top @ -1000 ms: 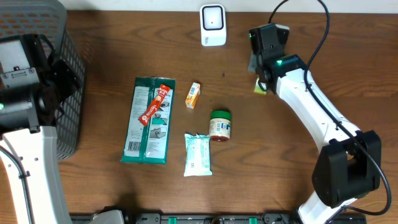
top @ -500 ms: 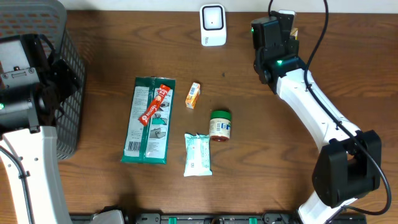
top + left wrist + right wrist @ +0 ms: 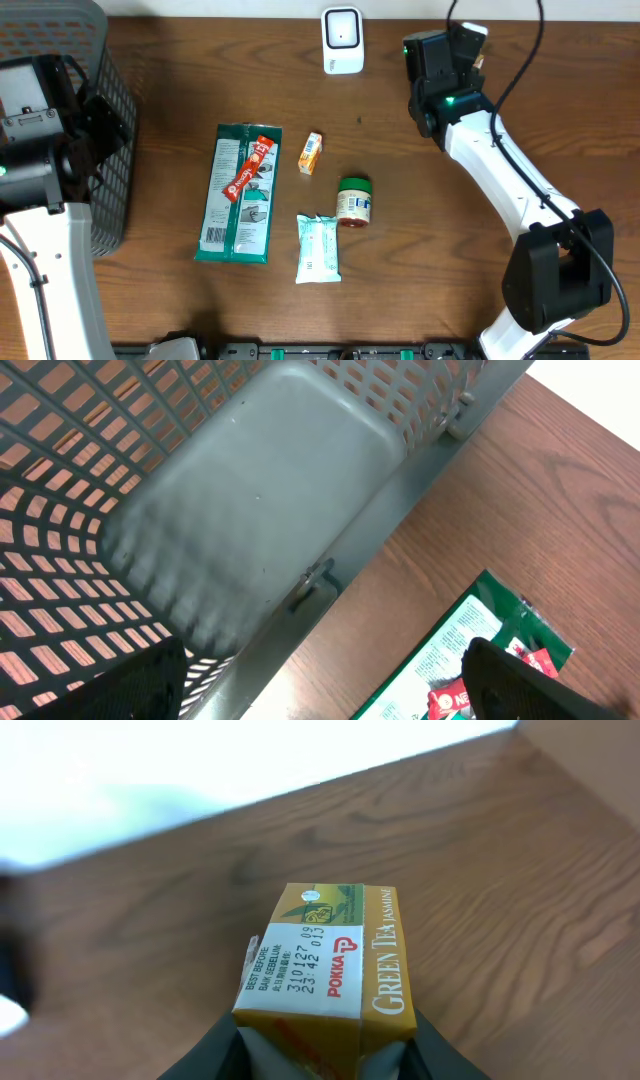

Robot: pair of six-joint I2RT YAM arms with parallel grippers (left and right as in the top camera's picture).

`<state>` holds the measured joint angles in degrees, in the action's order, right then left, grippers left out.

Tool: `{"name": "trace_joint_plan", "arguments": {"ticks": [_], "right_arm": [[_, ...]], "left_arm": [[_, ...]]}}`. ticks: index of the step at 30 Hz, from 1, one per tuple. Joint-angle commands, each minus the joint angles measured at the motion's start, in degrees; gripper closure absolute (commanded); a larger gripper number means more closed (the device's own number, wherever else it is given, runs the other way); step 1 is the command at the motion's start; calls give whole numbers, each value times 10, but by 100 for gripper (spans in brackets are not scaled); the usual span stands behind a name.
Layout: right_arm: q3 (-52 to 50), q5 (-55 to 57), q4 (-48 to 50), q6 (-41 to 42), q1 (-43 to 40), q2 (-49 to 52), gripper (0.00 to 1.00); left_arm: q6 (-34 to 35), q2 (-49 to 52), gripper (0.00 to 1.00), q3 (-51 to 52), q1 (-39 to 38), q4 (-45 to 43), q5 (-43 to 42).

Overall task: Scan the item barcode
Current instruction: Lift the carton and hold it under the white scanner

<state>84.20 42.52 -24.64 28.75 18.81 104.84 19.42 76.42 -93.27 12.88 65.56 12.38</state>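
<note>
1. The grey slotted basket [image 3: 105,120] stands at the table's left edge. The left wrist view looks down on its grey floor and pierced walls.
2. The left gripper [image 3: 330,695] hangs over the basket's near rim, jaws wide apart and holding nothing.
3. The right gripper [image 3: 320,1055] is clamped on the green tea carton [image 3: 320,960], held above the table's far right side, to the right of the white scanner [image 3: 342,40].
4. Only the right wrist view shows the carton's printed date and lettering. From overhead, just a corner peeps past the gripper.
5. Mid-table lie a green packet [image 3: 238,195] with a red sachet [image 3: 248,167] on it, a small orange box [image 3: 311,153], a green-lidded jar [image 3: 353,200] and a pale pack [image 3: 318,247]. The left wrist view catches part of the packet and the sachet.
6. The table [image 3: 450,250] is dark brown wood. Beyond its far edge the right wrist view is a white blur.
</note>
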Motion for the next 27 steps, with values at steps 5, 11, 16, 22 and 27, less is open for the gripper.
{"name": "trace_joint_plan", "arguments": {"ticks": [5, 11, 16, 22, 27], "right_arm": [[4, 71, 35, 68, -3, -10, 99], [3, 86, 41, 68, 15, -10, 99], [3, 175, 13, 71, 64, -13, 99], [-17, 200, -29, 128, 110, -14, 99], [-107, 187, 98, 114, 111, -14, 99]], "left_arm": [[-5, 3, 12, -4, 2, 0, 7], [-5, 3, 12, -4, 2, 0, 7], [-5, 3, 12, -4, 2, 0, 7], [-5, 3, 12, -4, 2, 0, 7], [-5, 3, 12, -4, 2, 0, 7]]}}
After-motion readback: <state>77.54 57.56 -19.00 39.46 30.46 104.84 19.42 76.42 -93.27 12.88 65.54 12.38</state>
